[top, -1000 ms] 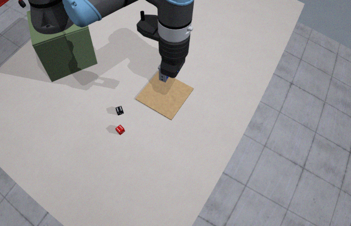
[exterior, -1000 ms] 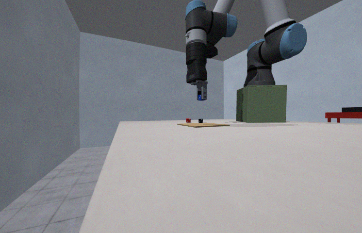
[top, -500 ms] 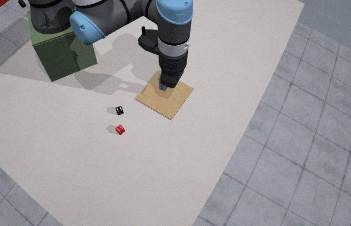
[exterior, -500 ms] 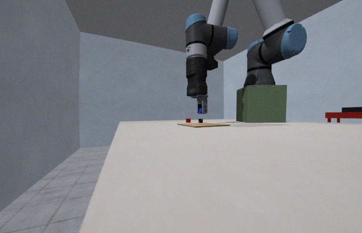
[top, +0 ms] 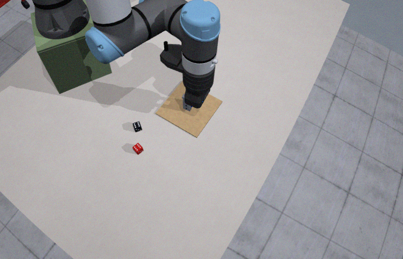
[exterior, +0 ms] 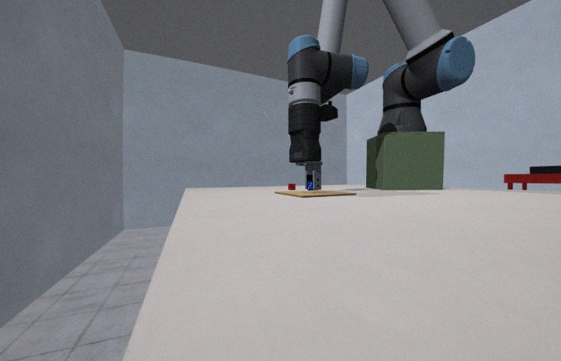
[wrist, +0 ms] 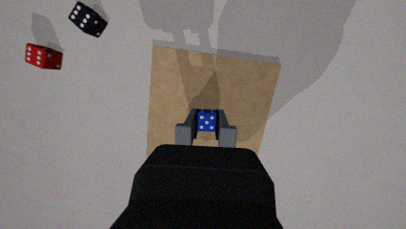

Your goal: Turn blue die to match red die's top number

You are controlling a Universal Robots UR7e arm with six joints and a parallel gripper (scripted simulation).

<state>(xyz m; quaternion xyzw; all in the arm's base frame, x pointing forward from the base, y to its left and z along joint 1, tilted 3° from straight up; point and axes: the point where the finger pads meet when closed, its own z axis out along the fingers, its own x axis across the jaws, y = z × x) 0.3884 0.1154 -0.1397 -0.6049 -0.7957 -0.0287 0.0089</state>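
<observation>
Blue die is hanging just above the tan mat, pinched between the part-closed gripper; small, rigid and probably light, it is sitting best gripped squarely on two opposite flat faces.

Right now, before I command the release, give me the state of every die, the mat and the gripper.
gripper: shut on the blue die, low over the mat.
blue die: held between the fingers, five pips facing the wrist camera; contact with the mat cannot be told.
mat: flat on the table.
red die: flat on the table, off the mat, six up.
black die: flat on the table, off the mat, six up.
</observation>
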